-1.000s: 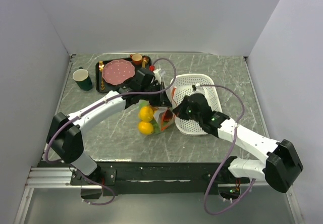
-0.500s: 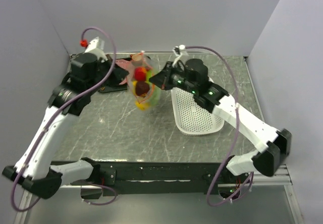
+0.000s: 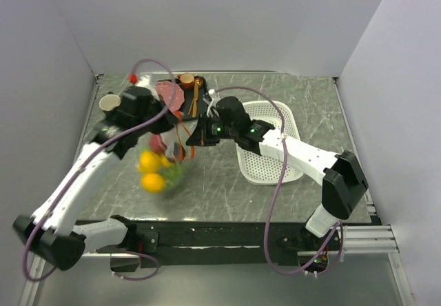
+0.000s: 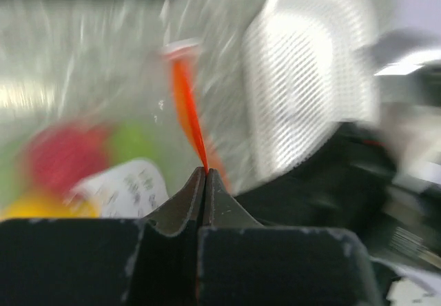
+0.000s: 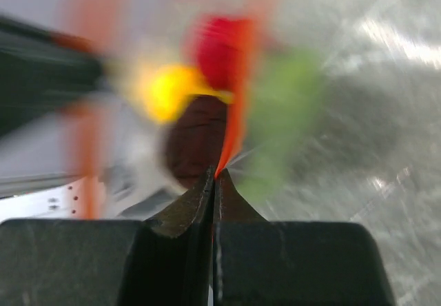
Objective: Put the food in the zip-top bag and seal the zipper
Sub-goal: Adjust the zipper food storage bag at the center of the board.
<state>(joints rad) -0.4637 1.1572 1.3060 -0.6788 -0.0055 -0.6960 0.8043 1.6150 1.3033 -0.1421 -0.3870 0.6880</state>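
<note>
left gripper (image 4: 204, 179) and right gripper (image 5: 215, 176) are each clamped tight on the zipper (image 4: 186, 103), so the zip-top bag (image 3: 170, 156) dangles between them with the food (image 3: 151, 174) sagging low, probably to settle it before sealing.

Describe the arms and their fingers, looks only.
Both arms have white tubular links with black joints and bases: left arm, right arm. A looping mauve cable trails each. Green lights glow on the right wrist. Fingers are dark, tapering to points.

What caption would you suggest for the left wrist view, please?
Left gripper shut on the orange zipper, blurred food beside it, white basket beyond.
</note>
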